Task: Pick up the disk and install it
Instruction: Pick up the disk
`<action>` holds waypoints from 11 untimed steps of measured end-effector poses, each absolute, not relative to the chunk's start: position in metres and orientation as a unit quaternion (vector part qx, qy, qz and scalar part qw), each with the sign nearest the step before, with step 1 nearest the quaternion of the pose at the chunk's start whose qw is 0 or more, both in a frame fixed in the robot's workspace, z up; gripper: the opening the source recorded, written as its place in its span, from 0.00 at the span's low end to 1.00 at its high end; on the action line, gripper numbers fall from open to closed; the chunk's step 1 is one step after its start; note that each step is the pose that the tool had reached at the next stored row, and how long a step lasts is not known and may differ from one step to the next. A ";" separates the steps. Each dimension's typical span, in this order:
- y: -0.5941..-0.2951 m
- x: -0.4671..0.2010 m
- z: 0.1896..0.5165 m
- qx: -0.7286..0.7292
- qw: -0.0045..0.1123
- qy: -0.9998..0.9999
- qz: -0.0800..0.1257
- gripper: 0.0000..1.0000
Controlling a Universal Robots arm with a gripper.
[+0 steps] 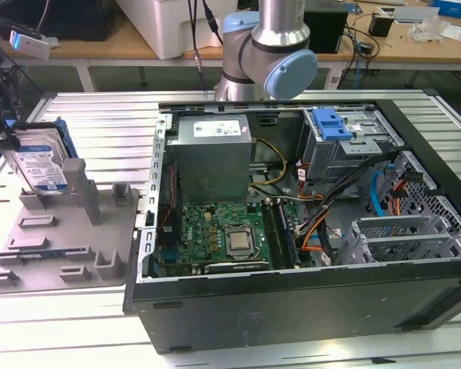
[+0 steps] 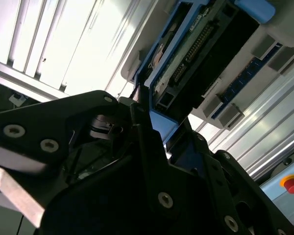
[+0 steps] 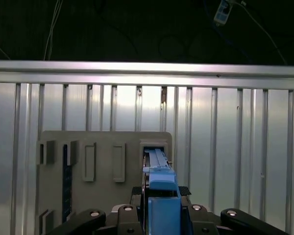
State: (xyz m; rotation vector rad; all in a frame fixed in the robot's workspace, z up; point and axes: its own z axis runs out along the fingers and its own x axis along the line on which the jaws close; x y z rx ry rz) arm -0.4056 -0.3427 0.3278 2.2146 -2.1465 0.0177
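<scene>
Closest, my gripper (image 3: 161, 192) clamps the disk (image 1: 40, 161) in the grey holder (image 1: 58, 234): pick-up step. Lift needs a straight pull, I judge; case (image 1: 292, 307) at holder's three o'clock.

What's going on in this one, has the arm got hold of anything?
The robot arm's claw is closed on the upper end of the disk, gripping its blue rail frame. The disk stands nearly upright at the grey holder tray, on the exterior view's left, beside the open computer case. Whether its lower end has left the tray's slot is hard to tell. It is not yet installed in the case.
</scene>
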 end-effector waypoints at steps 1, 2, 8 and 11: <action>-0.343 -0.406 0.331 0.718 0.029 -0.696 0.006 0.37; -0.343 -0.406 0.333 0.718 0.029 -0.696 0.006 0.37; -0.343 -0.406 0.350 0.718 0.029 -0.696 0.006 0.37; -0.343 -0.406 0.358 0.718 0.029 -0.696 0.006 0.37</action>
